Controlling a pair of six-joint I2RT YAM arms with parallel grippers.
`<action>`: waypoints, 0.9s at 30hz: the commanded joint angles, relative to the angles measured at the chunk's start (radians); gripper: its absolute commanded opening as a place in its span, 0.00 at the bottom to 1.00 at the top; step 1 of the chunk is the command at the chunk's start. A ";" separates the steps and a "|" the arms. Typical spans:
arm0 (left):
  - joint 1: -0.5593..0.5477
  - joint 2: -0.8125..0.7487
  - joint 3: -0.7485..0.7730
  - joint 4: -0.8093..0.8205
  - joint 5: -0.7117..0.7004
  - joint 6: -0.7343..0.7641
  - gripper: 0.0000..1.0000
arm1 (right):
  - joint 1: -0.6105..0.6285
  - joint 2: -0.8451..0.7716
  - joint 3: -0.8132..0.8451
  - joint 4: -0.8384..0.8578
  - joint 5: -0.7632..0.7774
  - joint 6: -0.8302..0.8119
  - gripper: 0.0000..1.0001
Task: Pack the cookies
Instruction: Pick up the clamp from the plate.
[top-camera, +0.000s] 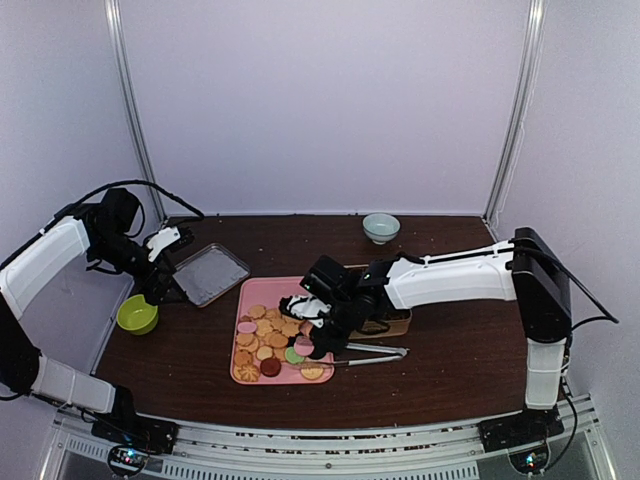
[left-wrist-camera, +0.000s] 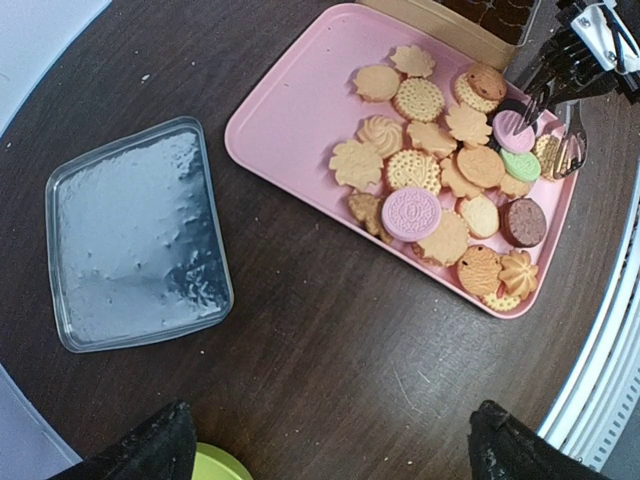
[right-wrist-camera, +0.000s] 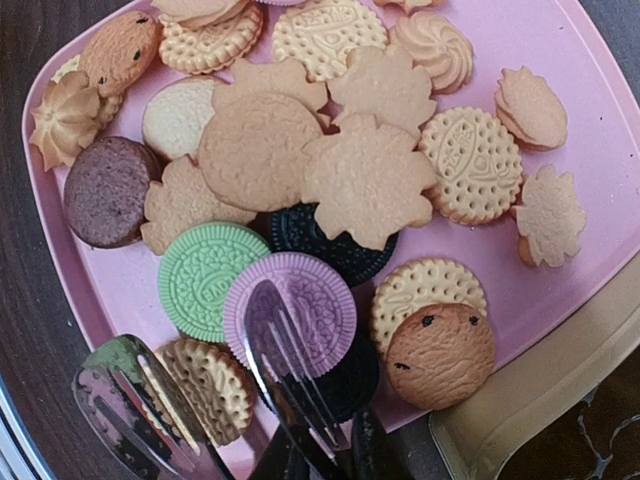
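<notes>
Several cookies (top-camera: 268, 338) lie on a pink tray (top-camera: 252, 296), mostly tan, with pink, green, black and dark red ones among them. In the right wrist view a pink cookie (right-wrist-camera: 300, 300) rests on a black one beside a green cookie (right-wrist-camera: 205, 280). My right gripper (top-camera: 322, 335) hangs over the tray's right side, shut on metal tongs (right-wrist-camera: 285, 375). The forked blade lies over the pink cookie and the other blade (right-wrist-camera: 130, 405) stands apart to the left. My left gripper (top-camera: 165, 285) is open over bare table, left of the tray (left-wrist-camera: 290, 110).
A gold tin (top-camera: 392, 324) sits against the tray's right edge. A silvery rectangular lid (top-camera: 210, 272) lies left of the tray. A green bowl (top-camera: 137, 314) stands at the left table edge, a pale bowl (top-camera: 381, 227) at the back.
</notes>
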 joint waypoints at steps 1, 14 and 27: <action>-0.008 0.001 0.028 -0.003 0.027 0.011 0.98 | 0.019 -0.027 -0.014 -0.002 0.054 -0.019 0.11; -0.016 -0.027 0.027 -0.004 0.055 0.013 0.98 | 0.056 -0.101 -0.008 0.004 0.185 -0.048 0.00; -0.286 -0.099 0.201 -0.243 0.118 0.121 0.98 | 0.063 -0.164 0.210 -0.071 0.109 0.043 0.00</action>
